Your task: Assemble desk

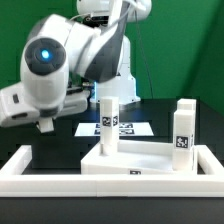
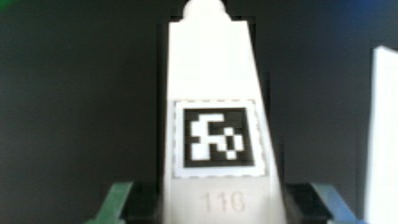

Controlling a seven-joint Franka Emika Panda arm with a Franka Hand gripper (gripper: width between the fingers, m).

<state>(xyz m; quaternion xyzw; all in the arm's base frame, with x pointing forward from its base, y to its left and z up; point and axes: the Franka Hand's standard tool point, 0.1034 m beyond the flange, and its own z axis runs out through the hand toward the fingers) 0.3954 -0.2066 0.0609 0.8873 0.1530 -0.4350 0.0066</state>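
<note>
The white desk tabletop (image 1: 135, 162) lies flat in the middle of the table. One square leg (image 1: 107, 122) stands upright at its corner on the exterior view's left, and a second leg (image 1: 183, 126) stands at the right corner. My gripper (image 1: 45, 121) hangs to the exterior view's left of the first leg. In the wrist view another leg (image 2: 219, 90) fills the middle, showing a marker and the number 116. My gripper (image 2: 219, 203) is closed, and its fingers (image 2: 121, 203) hold the leg from either side. A white edge (image 2: 384, 110) shows beside it.
The marker board (image 1: 126, 127) lies behind the tabletop. A long low white wall (image 1: 100, 187) with turned-up ends runs along the front and up the exterior view's left side (image 1: 18, 163). The arm's bulky joints (image 1: 50, 60) hang over the left.
</note>
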